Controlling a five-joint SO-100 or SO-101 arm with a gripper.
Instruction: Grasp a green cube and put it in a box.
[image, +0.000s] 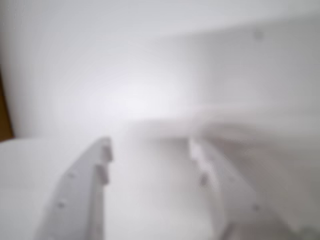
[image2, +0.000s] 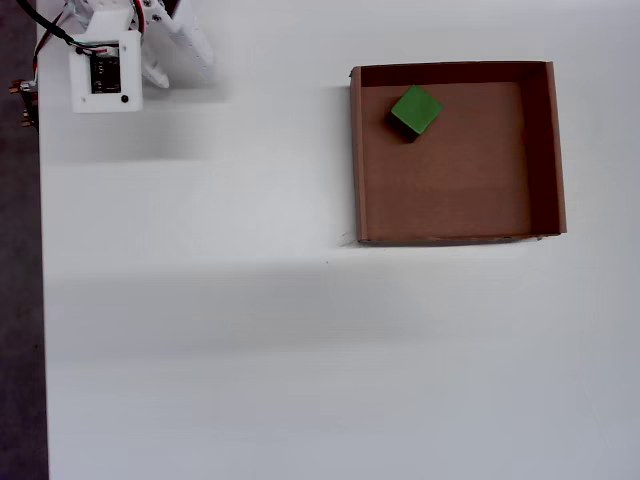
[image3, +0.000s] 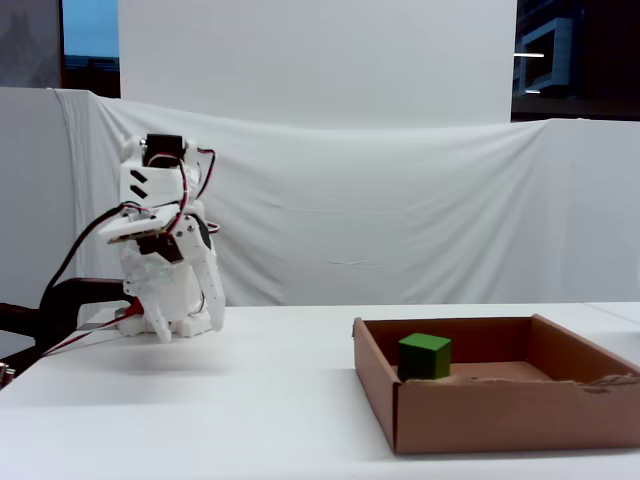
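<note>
I am finding no readable text, label, brand, number or sign in any view. The box (image2: 455, 235) is showing plain brown cardboard, the green cube (image2: 416, 110) is showing bare faces, and the wrist view is coming through too blurred to read anything.

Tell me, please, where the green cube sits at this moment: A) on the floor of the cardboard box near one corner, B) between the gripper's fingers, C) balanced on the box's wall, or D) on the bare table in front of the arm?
A: in the overhead view the green cube rests on the brown floor of the box, near the upper-left corner, while the arm is folded away at the table's far edge.
</note>
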